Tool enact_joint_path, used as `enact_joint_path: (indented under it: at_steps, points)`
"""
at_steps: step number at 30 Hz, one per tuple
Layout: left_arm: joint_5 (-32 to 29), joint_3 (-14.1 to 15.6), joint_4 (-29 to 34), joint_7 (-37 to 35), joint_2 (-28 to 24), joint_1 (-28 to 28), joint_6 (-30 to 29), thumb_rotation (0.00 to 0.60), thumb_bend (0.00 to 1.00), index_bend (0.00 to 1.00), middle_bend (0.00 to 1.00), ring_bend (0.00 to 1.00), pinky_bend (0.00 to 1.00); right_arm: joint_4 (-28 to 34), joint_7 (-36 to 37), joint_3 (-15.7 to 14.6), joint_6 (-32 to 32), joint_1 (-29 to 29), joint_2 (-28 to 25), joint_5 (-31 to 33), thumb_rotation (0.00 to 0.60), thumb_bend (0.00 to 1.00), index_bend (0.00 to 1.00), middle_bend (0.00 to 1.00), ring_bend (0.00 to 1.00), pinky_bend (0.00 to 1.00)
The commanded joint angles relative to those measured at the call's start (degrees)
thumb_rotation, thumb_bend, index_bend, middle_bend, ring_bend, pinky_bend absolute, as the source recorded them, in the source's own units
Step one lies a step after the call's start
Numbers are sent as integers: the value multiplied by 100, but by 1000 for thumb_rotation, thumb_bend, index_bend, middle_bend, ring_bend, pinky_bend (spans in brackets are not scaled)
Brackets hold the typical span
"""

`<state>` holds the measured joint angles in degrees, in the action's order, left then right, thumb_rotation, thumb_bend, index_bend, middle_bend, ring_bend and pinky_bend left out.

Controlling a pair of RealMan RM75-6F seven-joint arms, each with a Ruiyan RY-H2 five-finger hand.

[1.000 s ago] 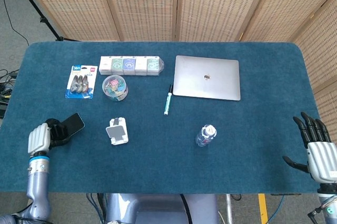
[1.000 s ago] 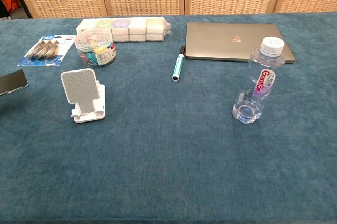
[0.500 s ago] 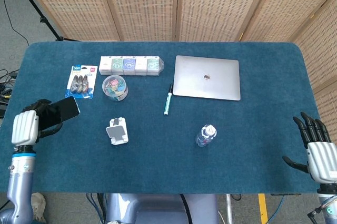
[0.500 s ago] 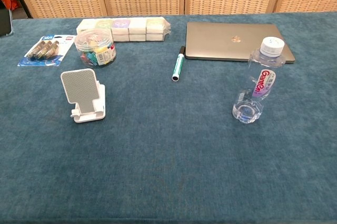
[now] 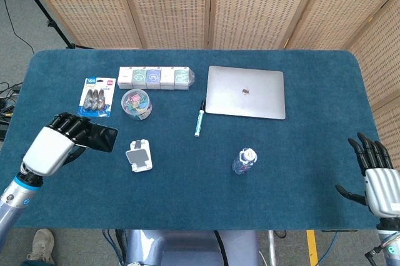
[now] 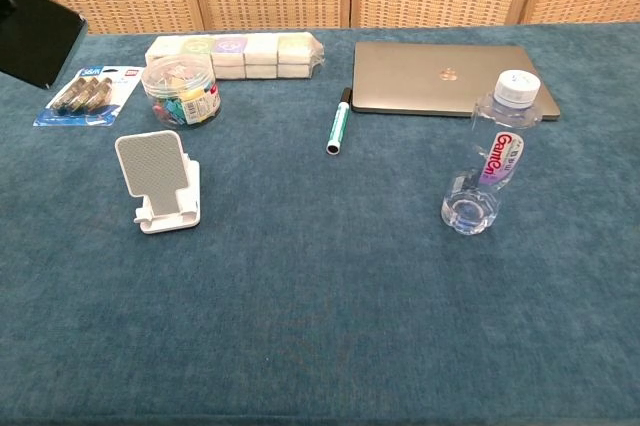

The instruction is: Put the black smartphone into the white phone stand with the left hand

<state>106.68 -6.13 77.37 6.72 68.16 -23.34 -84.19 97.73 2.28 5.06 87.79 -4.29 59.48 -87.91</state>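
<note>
My left hand (image 5: pixel 53 146) holds the black smartphone (image 5: pixel 99 137) in the air at the table's left, a little to the left of the white phone stand (image 5: pixel 139 155). In the chest view only the phone's corner (image 6: pixel 38 30) shows, high at the left edge, above and left of the stand (image 6: pixel 158 180). The stand sits upright on the blue cloth with nothing in it. At the table's right front corner my right hand (image 5: pixel 377 175) hovers open with fingers spread, holding nothing.
Behind the stand are a clear tub of coloured clips (image 5: pixel 136 103), a blister pack (image 5: pixel 96 96) and a row of small boxes (image 5: pixel 154 78). A green marker (image 5: pixel 199 117), a closed laptop (image 5: pixel 245 92) and a water bottle (image 5: pixel 244 160) lie to the right.
My left hand has lifted the phone and carried it right, toward the stand. In the chest view the phone rose from the left edge to the upper left corner. The right hand stayed still.
</note>
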Motion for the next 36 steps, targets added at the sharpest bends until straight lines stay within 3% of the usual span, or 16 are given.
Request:
enact_joint_path:
  at_steps: [1, 16, 24, 36]
  points:
    - [678, 203, -582, 382, 85, -432, -92, 600, 215, 519, 352, 343, 464, -23, -4, 17, -11, -3, 4, 40, 600, 0, 0, 0, 0, 0]
    - [2137, 594, -1368, 236, 142, -1668, -127, 600, 210, 518, 352, 343, 464, -180, -64, 187, -70, -28, 54, 410, 600, 0, 0, 0, 0, 0]
    - [2700, 870, -1452, 468, 77, -2265, 310, 600, 209, 517, 352, 343, 464, -202, -23, 257, -68, -32, 42, 510, 600, 0, 0, 0, 0, 0]
    - [2581, 1150, -1604, 881, 181, -2366, 818, 600, 209, 516, 352, 343, 464, -146, 177, 273, 14, 17, -65, 464, 600, 0, 0, 0, 0, 0]
